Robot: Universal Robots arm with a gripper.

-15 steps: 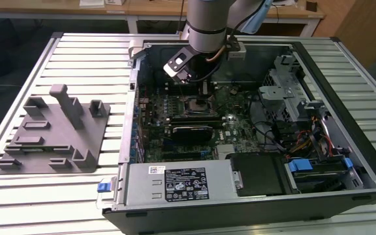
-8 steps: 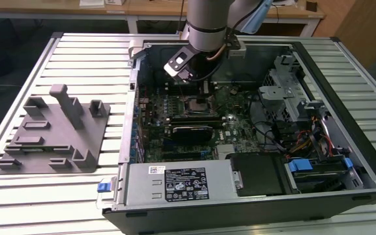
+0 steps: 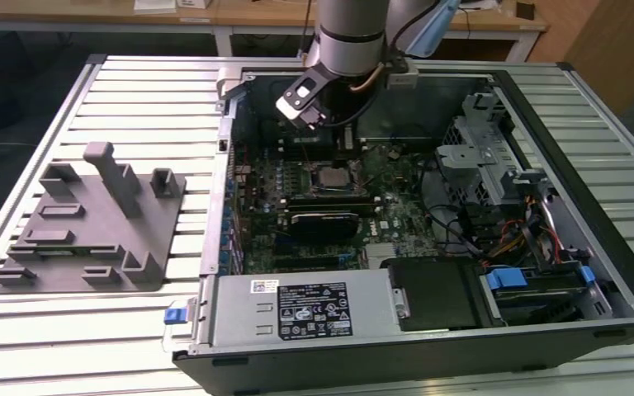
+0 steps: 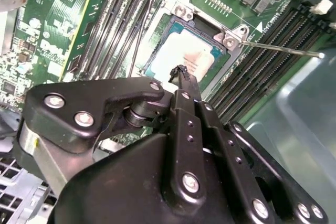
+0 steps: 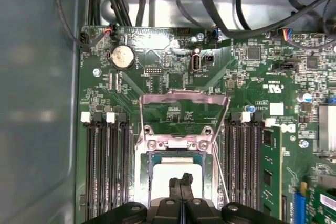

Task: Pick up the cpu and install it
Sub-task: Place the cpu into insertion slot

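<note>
The open computer case (image 3: pixel 581 91) lies on the slatted table (image 3: pixel 130 91), with the grey fixture (image 3: pixel 86 223) well apart on the exterior view's left. The arm (image 3: pixel 350 33) reaches down into the far end of the case. The drive cage (image 3: pixel 482 157) stands on the exterior view's right and the power supply (image 3: pixel 295 309) lies along the near edge, so the motherboard (image 3: pixel 395 214) between them stays uncovered.

In the first wrist view the case wall (image 5: pixel 37 103) rises beside one bank of memory slots (image 5: pixel 105 166). A second bank (image 5: pixel 244 166) flanks the socket's other side. The metal load plate (image 5: pixel 184 111) is tilted up off the socket, and the thin lever (image 4: pixel 283 48) juts out past its corner.

The cpu (image 4: pixel 189 51) (image 5: pixel 165 182) sits flat inside the socket frame. The end effector (image 4: pixel 181 72) (image 5: pixel 181 178) is closed, tips pressed together with nothing visible between them, and poised directly over the chip's pale top. Whether the tips touch the chip cannot be told.
</note>
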